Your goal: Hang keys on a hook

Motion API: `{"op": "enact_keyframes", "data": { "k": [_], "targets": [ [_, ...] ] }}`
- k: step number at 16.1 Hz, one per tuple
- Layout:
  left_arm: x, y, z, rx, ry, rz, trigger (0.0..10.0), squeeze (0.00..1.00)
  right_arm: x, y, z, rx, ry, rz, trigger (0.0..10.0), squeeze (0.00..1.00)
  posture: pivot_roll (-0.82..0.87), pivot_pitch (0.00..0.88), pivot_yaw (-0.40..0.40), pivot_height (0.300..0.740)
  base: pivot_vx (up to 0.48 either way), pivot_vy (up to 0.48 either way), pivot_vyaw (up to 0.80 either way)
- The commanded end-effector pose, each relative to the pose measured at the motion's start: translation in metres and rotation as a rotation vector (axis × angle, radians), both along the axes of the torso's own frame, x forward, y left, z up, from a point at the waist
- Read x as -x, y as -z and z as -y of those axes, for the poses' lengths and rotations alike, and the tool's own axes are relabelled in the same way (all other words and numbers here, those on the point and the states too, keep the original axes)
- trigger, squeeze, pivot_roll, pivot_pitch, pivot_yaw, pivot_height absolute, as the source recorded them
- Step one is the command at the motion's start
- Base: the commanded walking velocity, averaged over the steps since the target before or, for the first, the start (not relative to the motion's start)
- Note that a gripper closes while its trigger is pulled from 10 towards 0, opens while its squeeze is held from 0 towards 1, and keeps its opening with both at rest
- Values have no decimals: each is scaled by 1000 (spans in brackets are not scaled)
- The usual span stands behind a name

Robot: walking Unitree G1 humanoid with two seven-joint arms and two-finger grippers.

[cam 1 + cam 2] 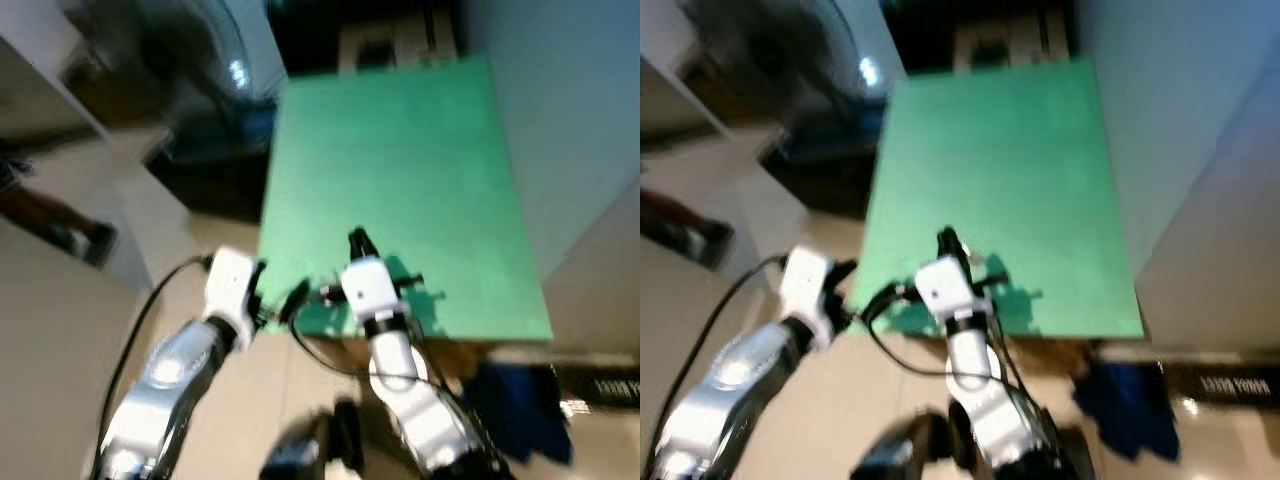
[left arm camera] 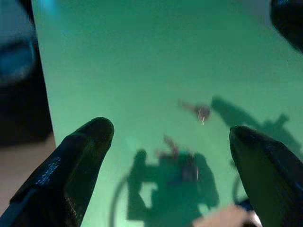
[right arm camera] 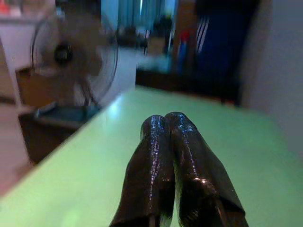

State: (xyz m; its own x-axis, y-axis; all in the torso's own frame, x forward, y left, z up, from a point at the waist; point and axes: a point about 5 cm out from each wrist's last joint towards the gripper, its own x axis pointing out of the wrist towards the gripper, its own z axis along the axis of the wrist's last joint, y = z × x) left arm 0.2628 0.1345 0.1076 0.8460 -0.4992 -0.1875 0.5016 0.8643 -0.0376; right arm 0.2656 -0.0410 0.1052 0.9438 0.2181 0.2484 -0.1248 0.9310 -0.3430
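Note:
A green table (image 1: 400,150) lies before me, blurred. In the left wrist view a small brownish thing with a metal glint, probably the keys (image 2: 201,111), rests on the green top. My left gripper (image 2: 171,131) is open and hovers over the table's near left corner, short of the keys; in the head view its fingers (image 1: 296,298) point right. My right gripper (image 1: 358,241) stands over the near edge, pointing up the table, its fingers (image 3: 182,142) pressed together with nothing visible between them.
A standing fan (image 1: 190,60) is at the table's far left. A pale wall (image 1: 580,120) runs along its right side. A blue cloth (image 1: 520,400) lies on the floor at the near right. A person's foot (image 1: 85,238) is at the left.

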Motion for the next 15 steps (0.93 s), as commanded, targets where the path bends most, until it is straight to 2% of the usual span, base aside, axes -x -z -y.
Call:
{"op": "enact_keyframes", "data": {
  "k": [1, 2, 3, 4, 5, 6, 9, 15],
  "targets": [
    [-7, 6, -1, -18, -2, 7, 10000, 0, -1, -4, -7, 4, -16, 11, 0, 0, -181, 0, 289, 740, 0, 0, 0],
    [-9, 7, 0, -18, 1, 11, 10000, 0, -2, -3, -6, 9, -14, 15, 0, 0, -186, 0, 292, 740, 0, 0, 0],
    [-15, 5, 5, -17, 15, 25, 10000, 0, -7, -2, 1, -1, 40, -9, 0, 0, -200, 0, 294, 740, 0, 0, 0],
    [-21, 4, 9, -22, 32, 38, 10000, 0, -11, 5, 12, -30, 129, -88, 10000, 0, -204, 0, 295, 740, 0, 0, 0],
    [-23, 5, 9, -30, 34, 38, 10000, 0, -11, 12, 16, -52, 152, -128, 10000, 0, -202, 0, 293, 740, 0, 0, 0],
    [-24, 10, 8, -56, 32, 35, 10000, 0, -10, 25, 23, -130, 206, -213, 10000, 1000, -198, 0, 292, 740, 0, 0, 0],
    [-27, 13, 7, -71, 33, 39, 10000, 0, -9, 43, 32, -153, 250, -298, 10000, 1000, -178, 0, 280, 740, 0, 0, 0],
    [-28, 15, 5, -44, -14, 52, 10000, 0, -7, 49, 32, -149, 218, -331, 10000, 1000, -160, 0, 244, 740, 0, 0, 0]
  ]
}}
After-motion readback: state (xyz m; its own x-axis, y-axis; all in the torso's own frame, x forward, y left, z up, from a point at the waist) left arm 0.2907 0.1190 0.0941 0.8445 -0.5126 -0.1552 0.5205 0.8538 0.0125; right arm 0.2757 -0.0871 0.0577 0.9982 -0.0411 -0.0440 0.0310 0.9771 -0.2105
